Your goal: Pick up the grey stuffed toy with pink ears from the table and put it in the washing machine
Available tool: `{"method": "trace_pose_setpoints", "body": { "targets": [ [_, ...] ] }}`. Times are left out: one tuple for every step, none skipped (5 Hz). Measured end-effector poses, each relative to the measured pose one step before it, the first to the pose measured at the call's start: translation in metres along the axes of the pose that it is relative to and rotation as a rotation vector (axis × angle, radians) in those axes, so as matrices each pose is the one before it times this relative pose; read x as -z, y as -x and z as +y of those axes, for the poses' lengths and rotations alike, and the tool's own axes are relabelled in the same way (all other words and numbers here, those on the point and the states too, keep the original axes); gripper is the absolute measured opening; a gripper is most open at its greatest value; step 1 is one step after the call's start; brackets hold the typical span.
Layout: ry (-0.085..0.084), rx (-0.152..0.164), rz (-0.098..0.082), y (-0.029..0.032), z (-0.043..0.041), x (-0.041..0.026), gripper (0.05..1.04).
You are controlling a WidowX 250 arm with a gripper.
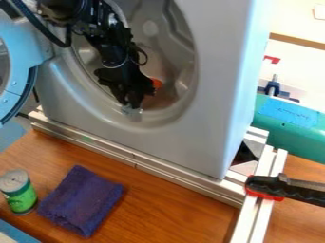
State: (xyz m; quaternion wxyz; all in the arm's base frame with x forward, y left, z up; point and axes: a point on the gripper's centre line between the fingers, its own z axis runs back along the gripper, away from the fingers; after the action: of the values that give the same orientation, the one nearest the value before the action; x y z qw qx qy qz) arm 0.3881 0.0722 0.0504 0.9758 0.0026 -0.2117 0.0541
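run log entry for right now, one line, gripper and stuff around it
gripper: at lower rim of washer opening | door: open | orange thing: beside gripper | purple cloth: on table | green can: upright

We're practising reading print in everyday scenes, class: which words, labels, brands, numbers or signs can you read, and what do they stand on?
Nothing can be read with certainty.
Dark handwriting on the blue tape: too blurred to read.
Label on the green can: too small and blurred to read.
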Motion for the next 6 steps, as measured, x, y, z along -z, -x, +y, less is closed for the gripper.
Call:
{"method": "trace_pose_setpoints", "body": {
  "targets": [
    [0.0373, 0.0166, -0.0064, -0.00230, -0.00618, 0.00231, 0.343],
    [0.0319, 0.0036, -0.0091, -0.00500, -0.00435, 0.00362, 0.343],
    [0.0235, 0.0055, -0.0130, -0.00493, -0.00281, 0.00079, 0.386],
    [-0.0141, 0.0173, 0.0136, 0.00241, 0.00174, 0.00025, 0.688],
    [-0.0531, 0.0113, -0.0226, 0.00449, 0.00409, -0.02041, 0.964],
    [-0.0553, -0.0025, -0.0014, 0.00968, 0.00599, -0.01710, 1.009]
  ]
}}
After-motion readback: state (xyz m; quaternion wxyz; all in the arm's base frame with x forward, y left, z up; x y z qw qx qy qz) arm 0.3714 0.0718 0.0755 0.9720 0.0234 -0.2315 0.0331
